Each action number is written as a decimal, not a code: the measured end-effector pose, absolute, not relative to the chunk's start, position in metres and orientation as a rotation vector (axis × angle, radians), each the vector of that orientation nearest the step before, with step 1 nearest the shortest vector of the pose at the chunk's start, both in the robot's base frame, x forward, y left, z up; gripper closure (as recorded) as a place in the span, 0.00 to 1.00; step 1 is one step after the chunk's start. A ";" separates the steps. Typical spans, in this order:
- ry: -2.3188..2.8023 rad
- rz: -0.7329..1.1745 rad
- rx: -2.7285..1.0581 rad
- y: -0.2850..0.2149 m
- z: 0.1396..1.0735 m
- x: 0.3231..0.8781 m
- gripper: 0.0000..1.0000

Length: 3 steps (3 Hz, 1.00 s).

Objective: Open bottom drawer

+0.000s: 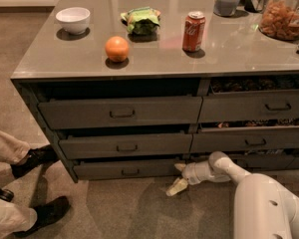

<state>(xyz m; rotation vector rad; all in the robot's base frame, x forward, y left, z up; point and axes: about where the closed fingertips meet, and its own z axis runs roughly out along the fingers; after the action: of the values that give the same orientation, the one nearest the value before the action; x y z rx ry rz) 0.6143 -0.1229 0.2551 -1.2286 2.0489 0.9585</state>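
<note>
Claw (178, 178) low by the floor, fingers spread, pinching nothing. Just left of it, the bottom drawer (104, 170), lowest of its stack, front barely out if at all. Further left, the drawer's small bar handle (130, 172), not gripped. Probably still moving left toward the handle to grip it. High above the claw, a red can (194, 31) with white script, seemingly Coca-Cola. No other writing readable.

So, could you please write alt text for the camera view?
The robot's open hand hangs low by the right end of the bottom drawer. A bowl, an orange and a can sit on the counter above.
</note>
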 end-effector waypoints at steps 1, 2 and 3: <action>2.046 0.961 -1.229 -0.122 0.254 0.615 0.00; 1.995 1.000 -1.233 -0.109 0.244 0.620 0.00; 1.908 1.037 -1.243 -0.087 0.245 0.626 0.00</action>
<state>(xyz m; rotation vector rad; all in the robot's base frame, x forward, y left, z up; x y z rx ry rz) 0.6256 -0.0874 0.2445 -1.2430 1.9082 1.0373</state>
